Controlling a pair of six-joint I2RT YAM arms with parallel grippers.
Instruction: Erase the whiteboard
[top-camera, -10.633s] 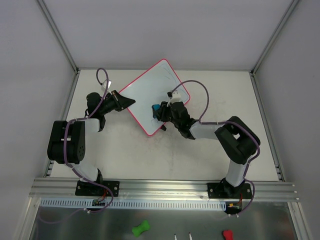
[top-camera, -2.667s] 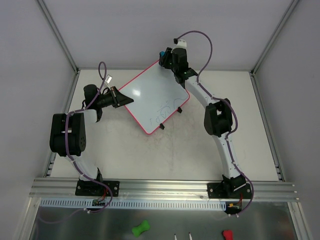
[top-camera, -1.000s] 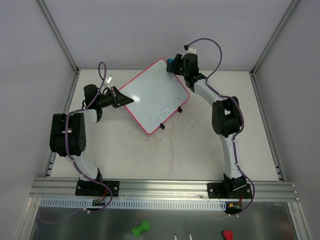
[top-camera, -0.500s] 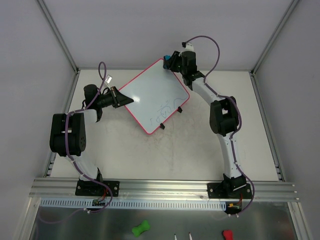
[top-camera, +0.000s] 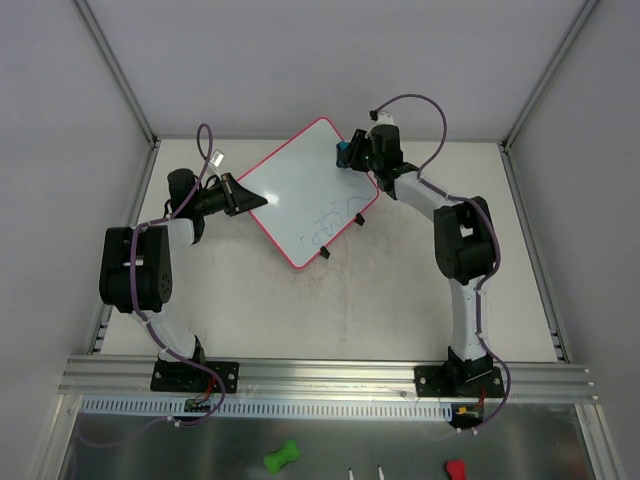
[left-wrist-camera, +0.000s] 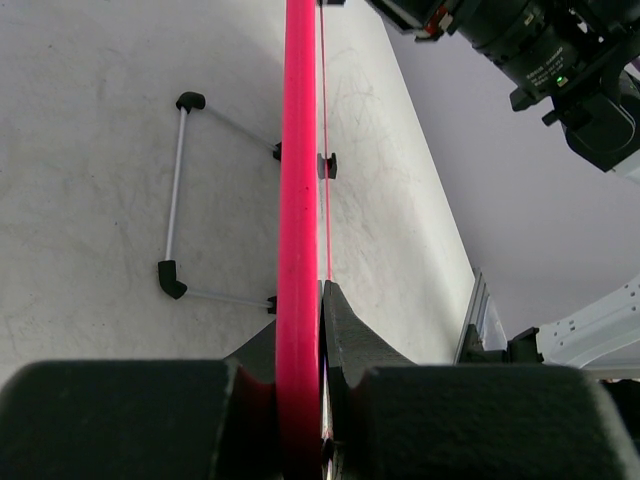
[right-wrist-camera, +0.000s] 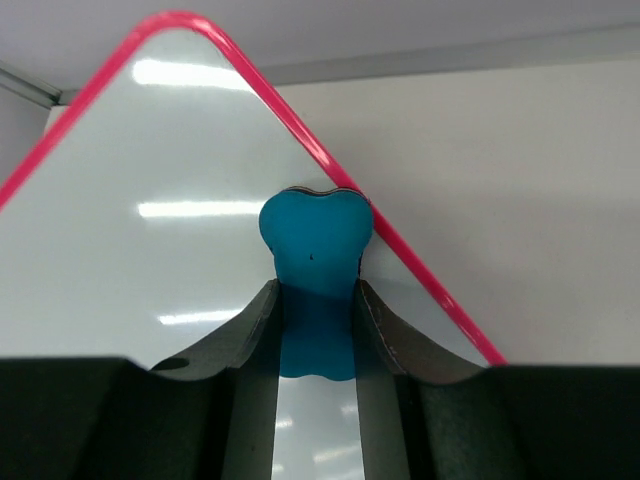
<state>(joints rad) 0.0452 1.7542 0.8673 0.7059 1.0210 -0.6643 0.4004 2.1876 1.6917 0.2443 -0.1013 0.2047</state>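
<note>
The whiteboard (top-camera: 300, 190) is white with a pink-red frame and lies tilted on the table; faint blue scribbles (top-camera: 330, 218) remain near its right edge. My left gripper (top-camera: 240, 198) is shut on the board's left edge, seen edge-on in the left wrist view (left-wrist-camera: 298, 200). My right gripper (top-camera: 347, 155) is shut on the blue bone-shaped eraser (right-wrist-camera: 315, 240) and presses it on the board near the far right edge, close to the pink frame (right-wrist-camera: 400, 250).
A wire stand (left-wrist-camera: 200, 200) with black corner pieces props the board from beneath. Two black clips (top-camera: 358, 220) sit on the board's lower right edge. Enclosure walls close in behind. A green item (top-camera: 283, 458) and a red item (top-camera: 455, 468) lie below the rail.
My right gripper with the eraser swept along the board's far corner and has now come down the right edge toward me. The left gripper and the board have not moved.
</note>
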